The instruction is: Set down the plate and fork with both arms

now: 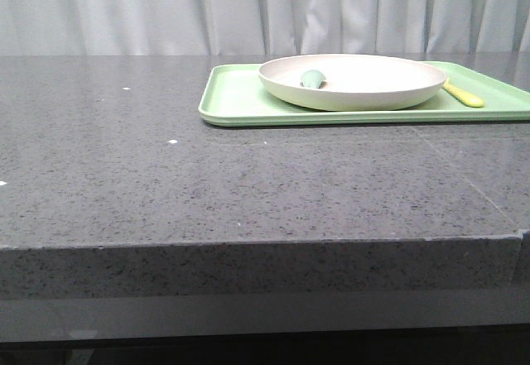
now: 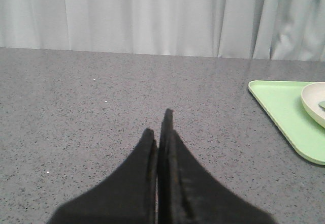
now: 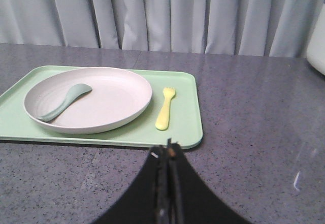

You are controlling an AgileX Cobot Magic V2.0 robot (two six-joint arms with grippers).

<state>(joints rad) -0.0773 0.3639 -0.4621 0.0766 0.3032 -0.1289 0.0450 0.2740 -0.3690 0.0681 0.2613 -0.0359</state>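
The cream-white plate point(image 1: 352, 81) sits on a light-green tray point(image 1: 240, 100) at the back right of the table; it also shows in the right wrist view point(image 3: 117, 94) and partly in the left wrist view point(image 2: 312, 102). A teal-green spoon point(image 3: 63, 102) lies in the plate. The pale-yellow fork point(image 3: 165, 109) lies on the tray to the plate's right; its handle shows in the front view point(image 1: 464, 94). My left gripper point(image 2: 158, 127) is shut and empty over bare table, left of the tray. My right gripper point(image 3: 167, 150) is shut and empty, just short of the tray's near edge.
The table is a grey speckled stone slab point(image 1: 207, 183) with its front edge near the camera. Grey curtains point(image 1: 248, 9) hang behind. A white object point(image 3: 317, 46) shows at the edge of the right wrist view.
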